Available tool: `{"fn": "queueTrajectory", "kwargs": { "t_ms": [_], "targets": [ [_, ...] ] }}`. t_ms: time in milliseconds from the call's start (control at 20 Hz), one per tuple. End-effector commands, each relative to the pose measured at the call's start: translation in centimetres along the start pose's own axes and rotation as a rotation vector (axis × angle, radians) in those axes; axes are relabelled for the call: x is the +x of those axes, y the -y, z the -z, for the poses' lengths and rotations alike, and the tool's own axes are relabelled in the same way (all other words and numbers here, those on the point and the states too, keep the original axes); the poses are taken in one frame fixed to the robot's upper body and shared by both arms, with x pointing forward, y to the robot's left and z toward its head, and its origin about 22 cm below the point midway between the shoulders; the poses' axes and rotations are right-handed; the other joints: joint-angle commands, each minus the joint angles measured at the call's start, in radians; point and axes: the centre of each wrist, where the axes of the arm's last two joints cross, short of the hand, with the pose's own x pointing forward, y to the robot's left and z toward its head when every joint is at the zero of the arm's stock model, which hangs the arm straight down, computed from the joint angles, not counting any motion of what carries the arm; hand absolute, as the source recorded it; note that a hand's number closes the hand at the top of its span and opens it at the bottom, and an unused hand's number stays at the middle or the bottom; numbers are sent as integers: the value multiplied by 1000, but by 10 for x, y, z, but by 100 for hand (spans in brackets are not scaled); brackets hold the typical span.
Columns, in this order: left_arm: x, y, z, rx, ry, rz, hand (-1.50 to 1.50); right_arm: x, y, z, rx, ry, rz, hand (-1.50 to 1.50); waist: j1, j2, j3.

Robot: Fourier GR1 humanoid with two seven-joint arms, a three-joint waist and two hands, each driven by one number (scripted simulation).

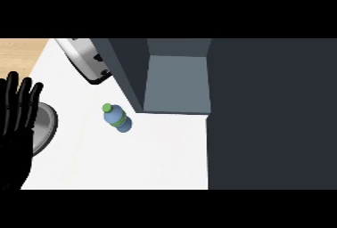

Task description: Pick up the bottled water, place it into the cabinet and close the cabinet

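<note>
Currently the bottle (116, 118) stands on the white table (151, 156), untouched, roughly mid-table, just left of and in front of the open cabinet (178, 84). You see it nearly from above: green cap (107, 107) toward the upper left, blue body spreading toward the lower right, so its long axis reads as upright, or close to it.

Only one hand shows. Your left hand (16, 129) rests at the view's left edge, fingers straight and up, grasping nothing. From it the bottle lies to the right and slightly farther from you, well apart, with bare table between. The right hand is out of view, so you cannot compare the two arms directly; of what shows, the left is the one with an open path.

Judgement: nothing of the task is done yet. Approach from the side, around the body below the cap. The cabinet's opening sits just beyond the bottle to the right, its dark door (121, 71) standing open on the right side of the opening.

A metal plate (45, 127) lies partly under the left hand.
</note>
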Motion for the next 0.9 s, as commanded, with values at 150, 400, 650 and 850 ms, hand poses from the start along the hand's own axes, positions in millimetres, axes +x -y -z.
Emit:
{"fn": "queueTrajectory", "kwargs": {
  "t_ms": [150,400,650,850],
  "targets": [
    [-6,19,18,204,-11,106,-150,12,-1,-14,-11,28,51,-150,-35,-38,19],
    [-20,43,6,352,-258,5,-150,3,-2,-49,58,-216,190,-150,-49,-39,20],
    [-7,86,-3,353,-285,-10,-150,48,-1,-64,56,-225,188,-150,-35,-40,19],
    [16,102,6,379,-293,-5,-150,76,-6,-89,28,-255,191,-150,-38,-41,19]
  ]
}}
